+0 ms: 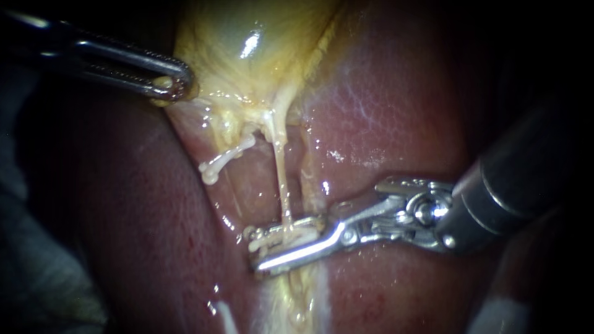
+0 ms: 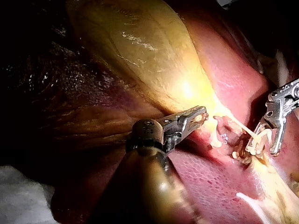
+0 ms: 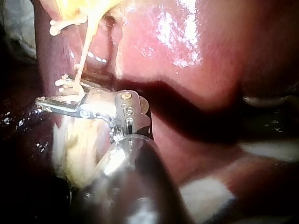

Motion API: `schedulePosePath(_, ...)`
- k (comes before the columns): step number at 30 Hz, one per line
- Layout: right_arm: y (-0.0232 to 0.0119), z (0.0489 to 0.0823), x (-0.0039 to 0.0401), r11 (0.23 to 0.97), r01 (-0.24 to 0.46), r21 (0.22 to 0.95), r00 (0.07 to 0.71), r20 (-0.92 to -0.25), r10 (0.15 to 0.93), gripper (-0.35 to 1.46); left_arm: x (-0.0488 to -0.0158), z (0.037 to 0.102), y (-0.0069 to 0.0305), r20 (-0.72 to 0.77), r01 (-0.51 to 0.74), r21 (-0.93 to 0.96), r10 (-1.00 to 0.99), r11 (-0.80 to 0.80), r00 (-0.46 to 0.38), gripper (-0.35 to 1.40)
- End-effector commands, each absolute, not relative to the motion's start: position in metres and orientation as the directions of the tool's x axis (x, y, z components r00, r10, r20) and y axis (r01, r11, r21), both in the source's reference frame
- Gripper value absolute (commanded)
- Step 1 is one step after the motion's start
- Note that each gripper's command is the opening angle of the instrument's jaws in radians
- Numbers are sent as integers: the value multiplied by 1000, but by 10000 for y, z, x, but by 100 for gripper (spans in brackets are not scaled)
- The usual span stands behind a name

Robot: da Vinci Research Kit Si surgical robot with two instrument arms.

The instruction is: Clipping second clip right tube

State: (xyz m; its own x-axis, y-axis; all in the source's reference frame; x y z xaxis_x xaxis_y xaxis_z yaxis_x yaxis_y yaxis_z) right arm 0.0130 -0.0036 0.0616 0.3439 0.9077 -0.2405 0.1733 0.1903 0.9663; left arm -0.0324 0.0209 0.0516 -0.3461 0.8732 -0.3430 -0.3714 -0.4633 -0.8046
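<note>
A thin pale tube (image 1: 279, 173) runs down from the yellow gallbladder (image 1: 247, 43) across the liver (image 1: 383, 99). My right instrument (image 1: 252, 249) comes in from the right. Its jaws straddle the lower end of this tube, still open, holding a white clip (image 1: 278, 240) that sits open around it. The right wrist view shows the same jaws (image 3: 51, 91) across the tube (image 3: 83, 60). Another white clip (image 1: 223, 162) sits on a short tube further left. My left instrument (image 1: 178, 83) is shut on the gallbladder's lower edge, which the left wrist view (image 2: 202, 114) also shows.
Red-brown liver surrounds the tubes on both sides. Pale yellow tissue (image 1: 297, 297) continues below the right instrument's jaws. White gauze (image 1: 501, 312) lies at the lower right corner. The right instrument's dark shaft (image 1: 520, 179) covers the liver at the right.
</note>
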Motion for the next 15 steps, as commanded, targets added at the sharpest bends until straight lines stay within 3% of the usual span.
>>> schedulePosePath(1,-36,615,131,188,186,964,347,-243,906,47,-324,516,209,-343,-371,-805,873,-463,-346,-35)
schedulePosePath(15,-31,621,133,172,226,959,290,-234,928,38,-324,517,209,-343,-371,-805,873,-463,-346,-35)
